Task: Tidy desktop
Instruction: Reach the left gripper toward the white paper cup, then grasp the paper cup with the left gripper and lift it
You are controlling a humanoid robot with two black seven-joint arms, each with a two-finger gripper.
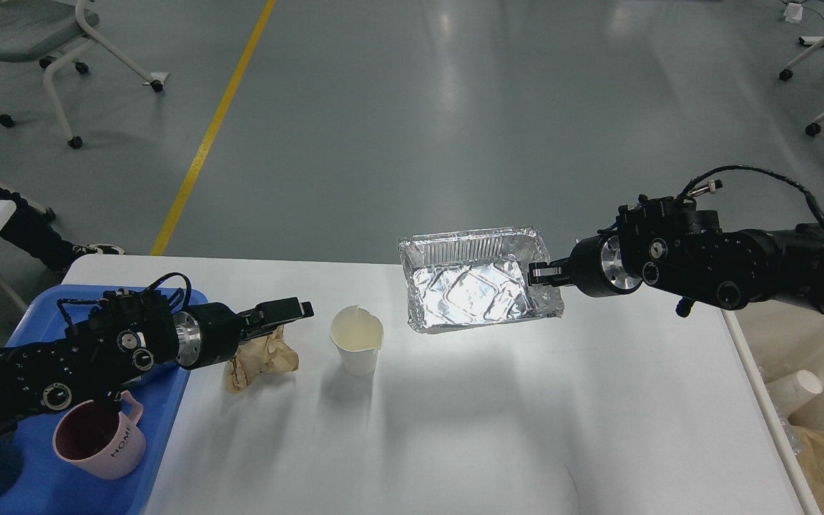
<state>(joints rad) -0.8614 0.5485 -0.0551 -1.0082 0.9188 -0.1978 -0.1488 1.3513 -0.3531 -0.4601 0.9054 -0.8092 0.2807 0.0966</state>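
Right gripper (537,274) is clamped on the foil tray's (480,279) right rim, tray held tilted above the desktop (526,400).
Left gripper (290,312) is poised over crumpled paper (262,361); its opening cannot be told. Tray is best kept level and swung right toward the bin (812,400).
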